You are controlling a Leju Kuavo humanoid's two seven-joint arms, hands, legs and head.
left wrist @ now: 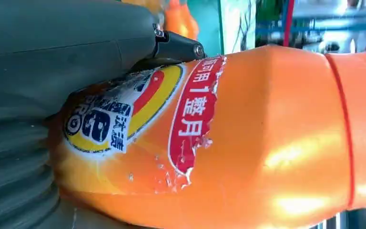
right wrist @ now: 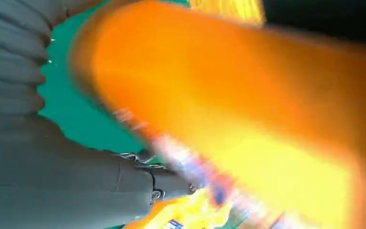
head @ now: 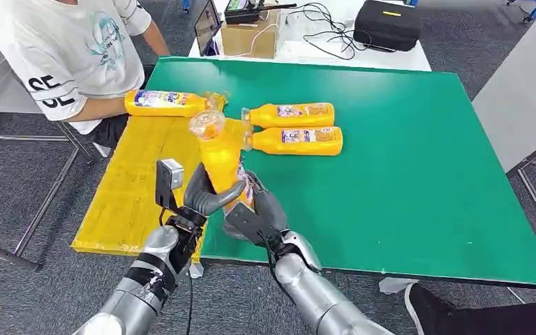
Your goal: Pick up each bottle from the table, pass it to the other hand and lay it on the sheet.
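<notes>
Green table point(head: 405, 174), three bottles point(head: 294, 128) lying, seated person point(head: 70, 56)

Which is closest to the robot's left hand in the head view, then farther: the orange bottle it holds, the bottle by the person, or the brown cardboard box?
1. Held orange bottle, in the left hand.
2. Orange bottle by the person, on the yellow sheet.
3. Brown cardboard box, far white table.

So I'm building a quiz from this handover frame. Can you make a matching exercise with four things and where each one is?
Things:
1. upright bottle
2. bottle with blue label
3. pair of bottles
4. cardboard box

Places:
A. lying side by side on the green mat
B. lying on the yellow sheet, by the person
C. on the white table behind the mat
D. held between the left hand and right hand

Pairs: 1-D, 2-B, 3-A, 4-C
</notes>
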